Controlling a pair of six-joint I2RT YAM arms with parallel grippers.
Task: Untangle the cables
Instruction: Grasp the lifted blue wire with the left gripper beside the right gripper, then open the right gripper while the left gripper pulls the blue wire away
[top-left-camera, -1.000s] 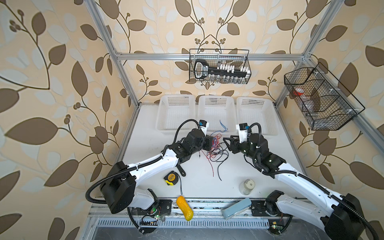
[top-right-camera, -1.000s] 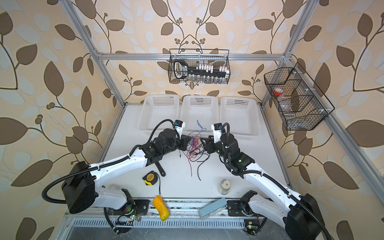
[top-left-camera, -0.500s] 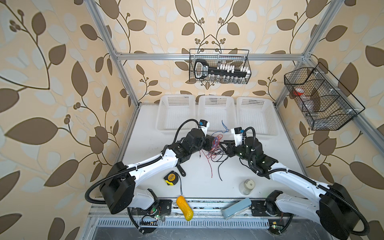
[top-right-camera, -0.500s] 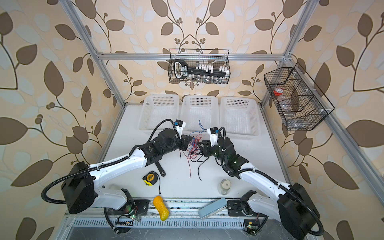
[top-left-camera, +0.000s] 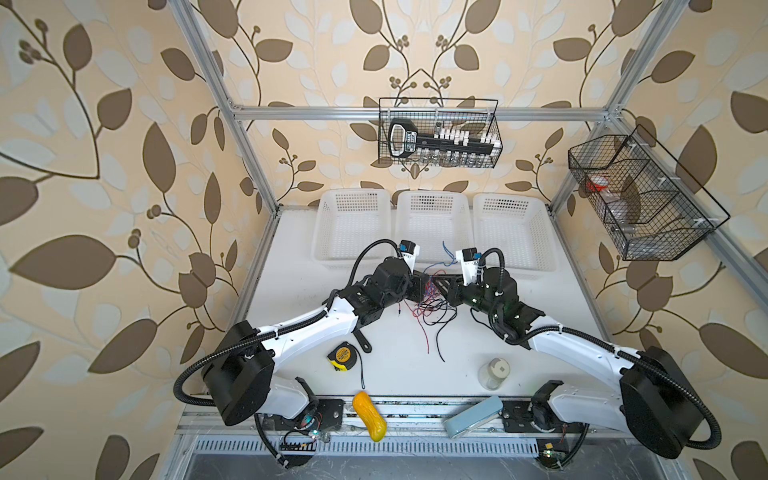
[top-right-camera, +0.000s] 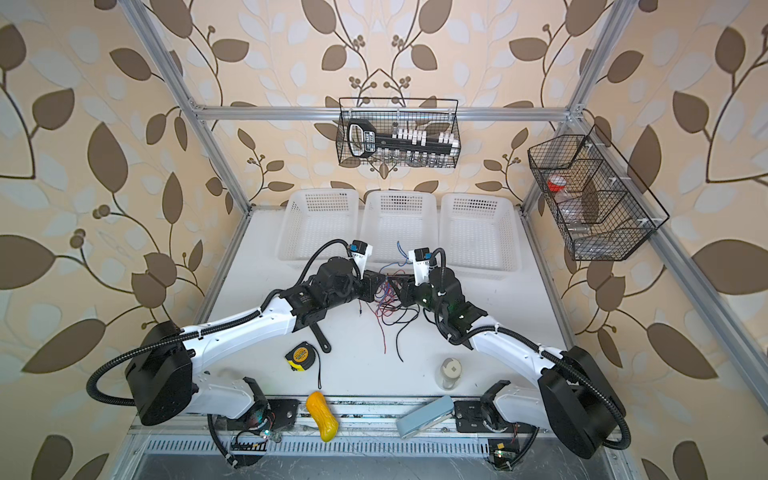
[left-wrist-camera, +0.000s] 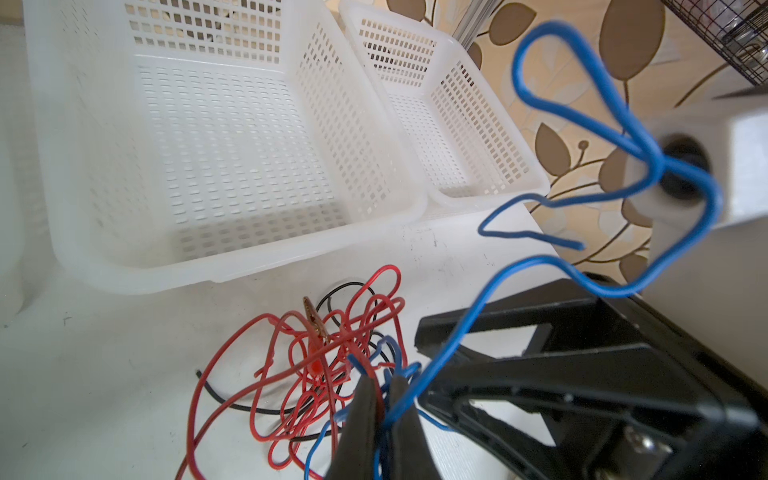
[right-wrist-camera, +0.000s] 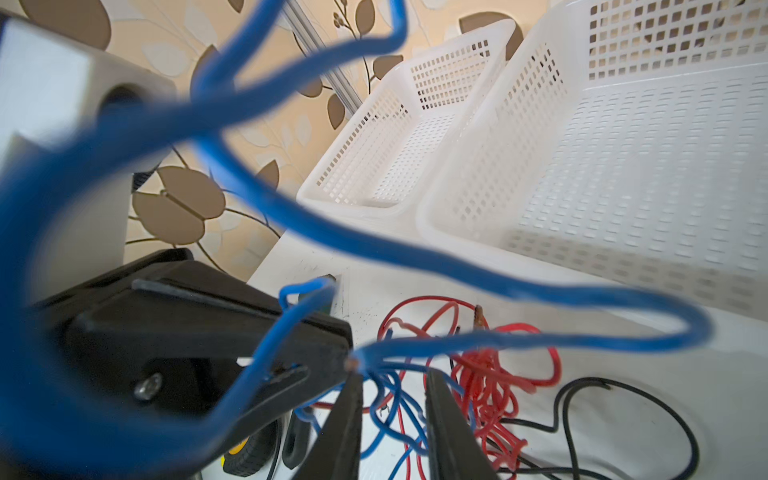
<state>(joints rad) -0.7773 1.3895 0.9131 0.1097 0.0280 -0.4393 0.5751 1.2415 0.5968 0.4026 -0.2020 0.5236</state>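
Overhead stereo pair, wrist close-ups sharing cables (left-wrist-camera: 316, 365)

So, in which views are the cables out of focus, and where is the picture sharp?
In the right wrist view the blue cable loops close to the lens and is heavily blurred, the red cables and white basket behind it sharper; in the left wrist view the blue cable is only slightly soft; in both top views all is sharp, the table bright, shadows faint.

The white bench (top-left-camera: 299, 266) carries a tangle of thin red, blue and black cables (top-left-camera: 430, 309). Behind the cables, three white perforated plastic baskets (top-left-camera: 433, 224) stand side by side. In front of the cables sit a yellow-and-black tape measure (top-left-camera: 343, 356) and a clear lidded jar (top-left-camera: 494, 372), well apart.
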